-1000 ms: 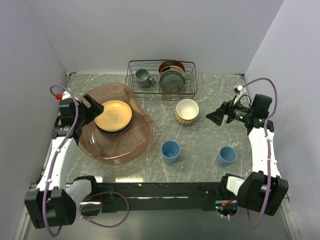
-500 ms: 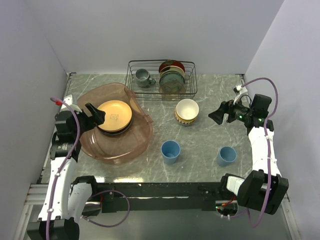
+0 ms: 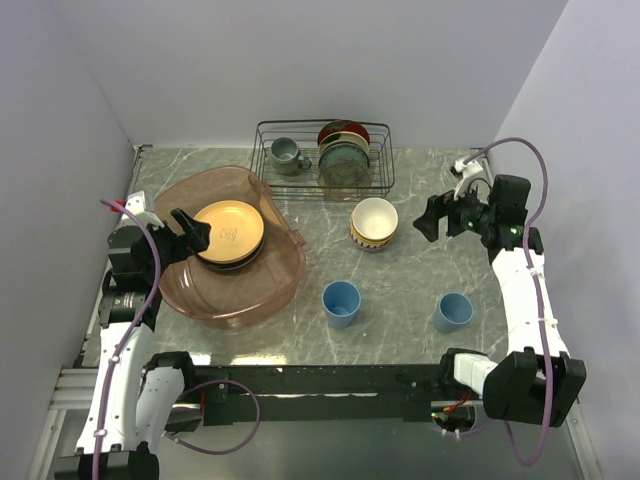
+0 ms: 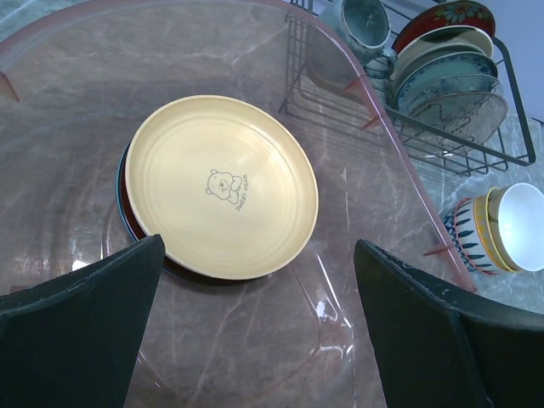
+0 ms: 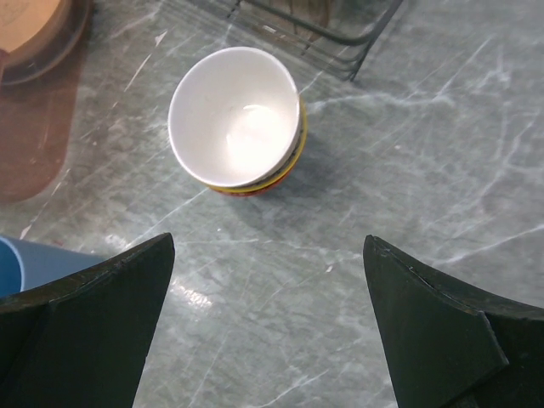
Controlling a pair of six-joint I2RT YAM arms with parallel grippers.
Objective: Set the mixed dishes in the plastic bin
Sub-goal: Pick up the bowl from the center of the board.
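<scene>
table (image 3: 410,282) | bin (image 3: 205,302) L | rack (image 3: 310,172) far | bowls (image 3: 374,222) (stacked) ctr | 2 cups (image 3: 341,302) (image 3: 453,311) near

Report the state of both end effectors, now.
Left end effector: open, holding nothing, over the bin.
Right end effector: open, holding nothing, near the bowls.

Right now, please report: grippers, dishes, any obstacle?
Left gripper and right gripper open, empty. Yellow round plate sits in translucent pinkish plastic bin. Cream bowl, two light-blue cups outside on table. Nothing blocks them.
</scene>
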